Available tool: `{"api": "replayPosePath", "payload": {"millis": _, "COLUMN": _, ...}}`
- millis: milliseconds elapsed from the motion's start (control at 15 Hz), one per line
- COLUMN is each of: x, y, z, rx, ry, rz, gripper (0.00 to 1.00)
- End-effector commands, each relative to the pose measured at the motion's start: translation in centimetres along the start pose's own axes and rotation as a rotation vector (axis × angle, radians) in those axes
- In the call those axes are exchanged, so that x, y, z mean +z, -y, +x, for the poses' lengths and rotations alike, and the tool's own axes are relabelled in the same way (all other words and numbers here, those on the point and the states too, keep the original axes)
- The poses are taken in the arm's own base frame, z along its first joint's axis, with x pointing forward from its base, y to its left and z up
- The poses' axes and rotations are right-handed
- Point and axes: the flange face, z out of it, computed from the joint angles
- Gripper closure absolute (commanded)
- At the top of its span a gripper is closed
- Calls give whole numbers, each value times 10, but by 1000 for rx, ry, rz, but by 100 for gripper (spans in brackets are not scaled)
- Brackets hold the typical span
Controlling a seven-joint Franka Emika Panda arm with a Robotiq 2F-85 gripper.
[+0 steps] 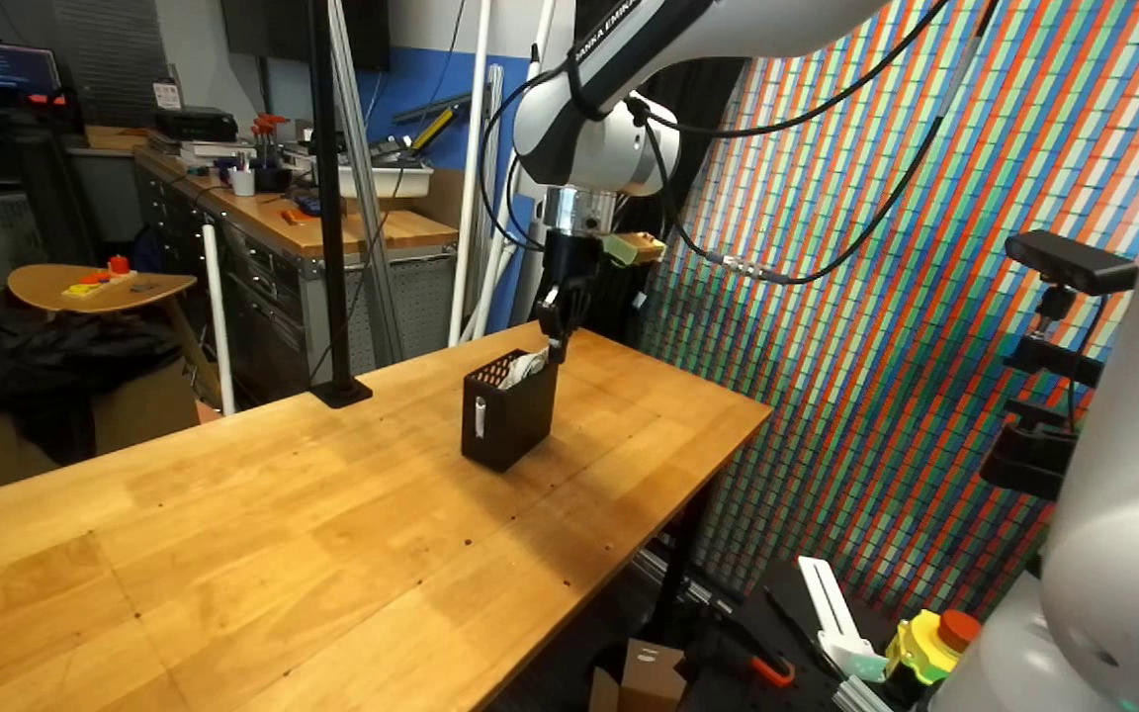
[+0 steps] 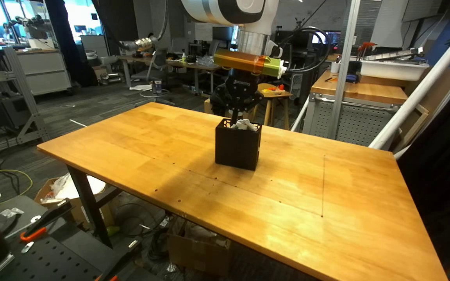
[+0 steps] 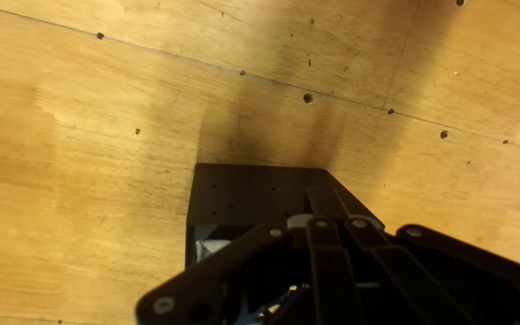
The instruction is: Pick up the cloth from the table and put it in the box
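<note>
cloth [image 3: 211, 247] partly hidden, arm [image 2: 231, 12] cut off

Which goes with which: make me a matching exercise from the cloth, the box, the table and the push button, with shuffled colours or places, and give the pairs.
1. cloth
2. box
3. table
4. push button

A. red, on a yellow housing
B. wooden, beneath the box
C. partly showing at the box's open top
D. black, standing on the table

Pairs: 1-C, 2-D, 3-B, 4-A
</note>
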Motion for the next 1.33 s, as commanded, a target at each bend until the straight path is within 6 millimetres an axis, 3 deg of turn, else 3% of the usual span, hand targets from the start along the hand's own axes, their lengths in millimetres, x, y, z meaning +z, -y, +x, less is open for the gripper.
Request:
{"api": "replayPosePath", "payload": {"millis": 0, "x": -6, "y": -1, "z": 4, "rx": -12, "ry": -7, "rz": -23, "gripper": 100}}
{"api": "replayPosePath", "payload": {"millis": 400, "x": 0, "y": -4, "z": 17, "rx": -44, "ry": -4, "rz": -24, "gripper": 100}}
{"api": "replayPosePath", "payload": {"millis": 867, "x": -1, "y": -11, "z": 46, "rx": -110, "ry": -4, "rz": -49, "gripper": 100}}
{"api": "replayPosePath", "payload": {"millis": 1267, "x": 16, "y": -21, "z": 57, "rx": -140, "ry": -3, "rz": -33, "gripper": 100}}
